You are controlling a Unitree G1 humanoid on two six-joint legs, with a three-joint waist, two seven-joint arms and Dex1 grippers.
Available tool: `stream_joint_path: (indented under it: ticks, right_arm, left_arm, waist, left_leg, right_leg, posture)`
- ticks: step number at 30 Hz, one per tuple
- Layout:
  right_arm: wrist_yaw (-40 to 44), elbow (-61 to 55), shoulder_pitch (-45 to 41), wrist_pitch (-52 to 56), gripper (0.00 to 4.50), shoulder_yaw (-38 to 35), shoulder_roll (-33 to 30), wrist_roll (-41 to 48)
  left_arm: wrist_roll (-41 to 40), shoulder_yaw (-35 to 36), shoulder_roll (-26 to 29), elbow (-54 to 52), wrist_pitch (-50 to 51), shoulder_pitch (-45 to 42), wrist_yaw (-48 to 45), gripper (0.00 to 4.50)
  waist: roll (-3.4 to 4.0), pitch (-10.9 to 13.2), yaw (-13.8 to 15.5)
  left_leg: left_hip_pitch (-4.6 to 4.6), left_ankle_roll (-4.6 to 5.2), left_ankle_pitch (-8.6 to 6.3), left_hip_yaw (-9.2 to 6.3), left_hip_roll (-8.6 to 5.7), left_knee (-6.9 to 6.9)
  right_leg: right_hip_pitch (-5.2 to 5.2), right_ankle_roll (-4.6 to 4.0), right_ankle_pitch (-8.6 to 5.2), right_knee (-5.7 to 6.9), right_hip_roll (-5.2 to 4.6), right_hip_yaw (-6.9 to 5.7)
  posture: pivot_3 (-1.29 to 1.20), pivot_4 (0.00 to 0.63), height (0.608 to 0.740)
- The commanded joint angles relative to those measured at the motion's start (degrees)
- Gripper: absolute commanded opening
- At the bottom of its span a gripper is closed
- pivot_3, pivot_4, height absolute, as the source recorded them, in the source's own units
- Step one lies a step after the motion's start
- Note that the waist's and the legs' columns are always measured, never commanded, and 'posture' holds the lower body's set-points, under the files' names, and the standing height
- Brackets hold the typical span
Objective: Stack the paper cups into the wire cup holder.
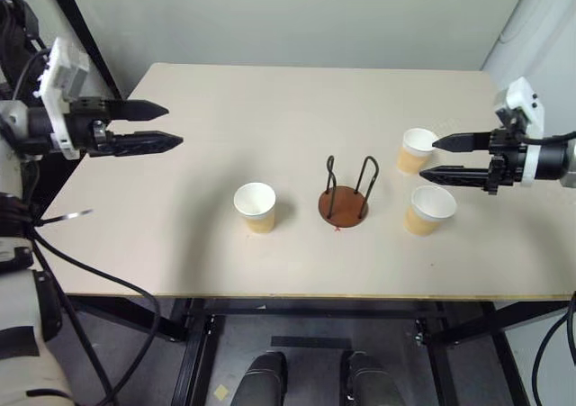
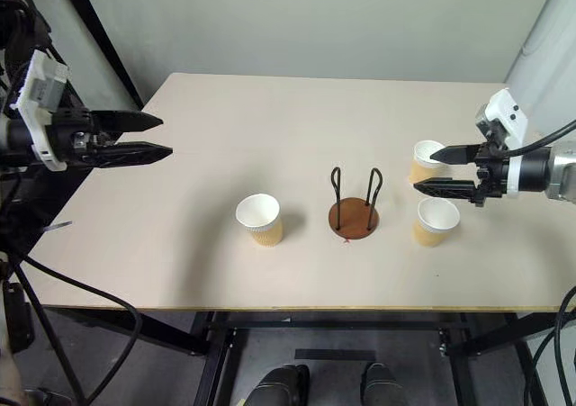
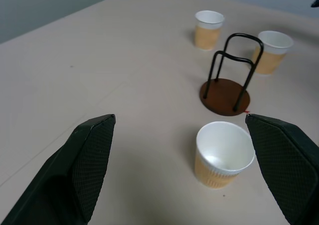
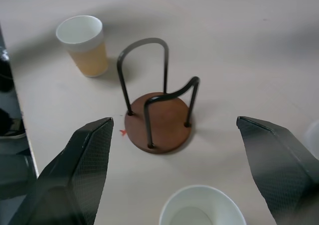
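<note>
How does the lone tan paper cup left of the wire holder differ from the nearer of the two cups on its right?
The lone tan paper cup stands by itself, far from the open left gripper. The nearer right-hand cup has a neighbouring cup behind it and sits just below the open right gripper. Both stand upright and empty, outside the wire cup holder.

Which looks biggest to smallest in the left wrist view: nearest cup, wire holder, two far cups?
1. wire holder
2. nearest cup, enlarged by nearness
3. two far cups: look alike, unranked
</note>
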Motion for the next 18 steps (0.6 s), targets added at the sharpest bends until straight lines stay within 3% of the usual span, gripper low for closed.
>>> stream_joint_path:
  ticks: [1,7,13,18]
  right_arm:
    - [-0.3,-1.9,-3.0,0.5,4.12,-1.2,-0.7,0.7]
    - [-1.3,-4.0,-1.6,1.0,4.12,-2.1,-0.3,1.4]
    - [-1.4,-11.0,1.2,7.7,4.12,-1.9,-1.1,5.8]
    - [-5.0,-7.7,1.9,5.2,4.12,1.7,0.8,1.3]
  left_arm:
    - [0.5,1.6,1.0,1.4,-1.8,-0.7,0.9,4.48]
    - [1.3,0.8,-1.9,3.2,-3.3,-3.1,2.8,4.48]
    - [0.9,-3.8,-3.9,0.1,-0.8,-8.5,-3.8,4.48]
    - [0.5,-6.6,-5.6,-4.8,0.0,-10.2,-6.2,4.48]
  waist:
    - [0.0,0.0,0.2]
    - [-0.04,0.0,0.5]
    - [-0.06,0.0,0.5]
    - [-0.07,0.0,0.4]
  left_leg:
    - [-0.01,0.0,0.0,-0.01,0.0,0.01]
    - [-0.07,-0.01,0.01,-0.05,-0.04,0.18]
    - [-0.1,-0.02,0.0,-0.05,-0.08,0.25]
    - [-0.06,0.0,0.0,-0.02,-0.11,0.25]
  right_leg:
    - [0.0,0.0,-0.01,0.01,0.0,0.0]
    - [0.02,-0.07,-0.03,0.12,0.0,-0.01]
    - [0.02,-0.07,-0.03,0.14,0.0,-0.02]
    - [0.06,-0.03,-0.05,0.12,-0.03,0.04]
  posture:
    - [0.0,0.15,0.74]
    - [0.0,0.15,0.74]
    - [0.0,0.15,0.74]
    - [0.0,0.15,0.74]
